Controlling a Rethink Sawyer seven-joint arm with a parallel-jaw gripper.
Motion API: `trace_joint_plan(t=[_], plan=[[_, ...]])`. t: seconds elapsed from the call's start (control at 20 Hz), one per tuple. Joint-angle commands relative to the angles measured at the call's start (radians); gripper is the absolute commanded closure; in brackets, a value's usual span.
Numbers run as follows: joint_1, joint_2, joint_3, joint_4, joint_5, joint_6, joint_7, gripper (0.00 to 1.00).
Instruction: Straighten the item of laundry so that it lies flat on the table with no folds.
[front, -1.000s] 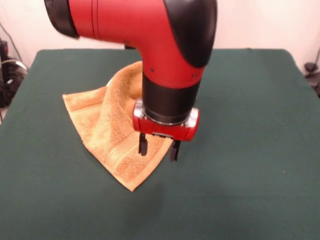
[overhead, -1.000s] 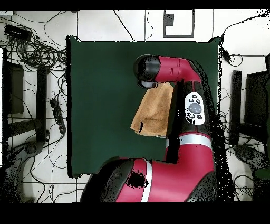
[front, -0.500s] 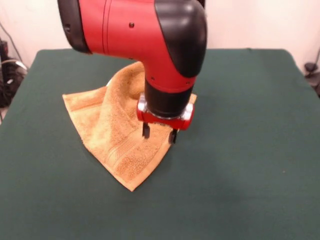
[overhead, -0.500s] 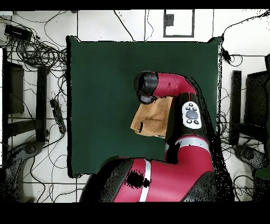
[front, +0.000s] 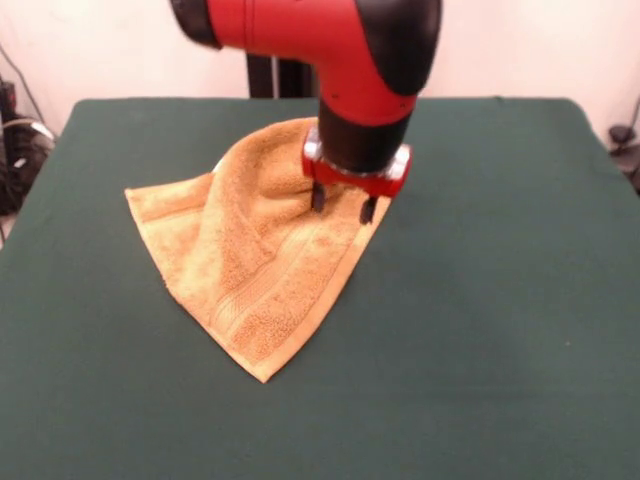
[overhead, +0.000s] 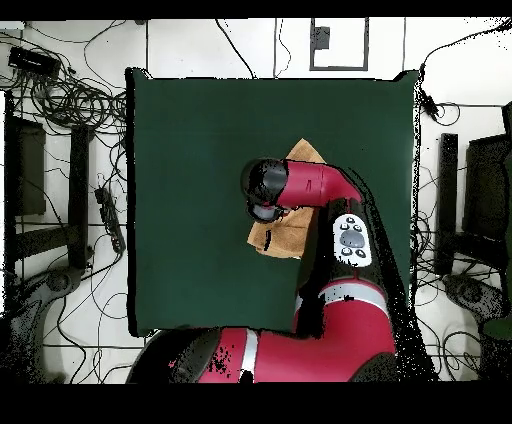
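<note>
The gripper (front: 342, 204), having travelled back from the towel's (front: 255, 265) near corner toward its raised far fold, is now hovering there with fingers parted and empty, while the towel is lying still folded on the table (front: 500, 300), apparently awaiting a fresh grasp.

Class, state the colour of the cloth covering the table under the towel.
Dark green; the table shows it best in the front view.
</note>
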Motion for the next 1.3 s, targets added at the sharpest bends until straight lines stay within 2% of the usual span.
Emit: trace_joint_plan(t=[0.05,0.2,0.25,0.45,0.85,1.3], plan=[[0.029,0.021,0.005,0.1,0.068,-0.047,0.262,0.0],[0.035,0.104,-0.017,0.064,0.054,-0.133,0.288,0.0],[0.054,0.091,-0.023,0.1,0.055,-0.165,0.311,0.0],[0.068,0.096,-0.041,0.13,0.062,-0.211,0.332,0.0],[0.068,0.138,-0.045,0.129,0.093,-0.254,0.308,0.0],[0.108,0.233,-0.085,0.041,0.092,-0.365,0.329,0.0]])
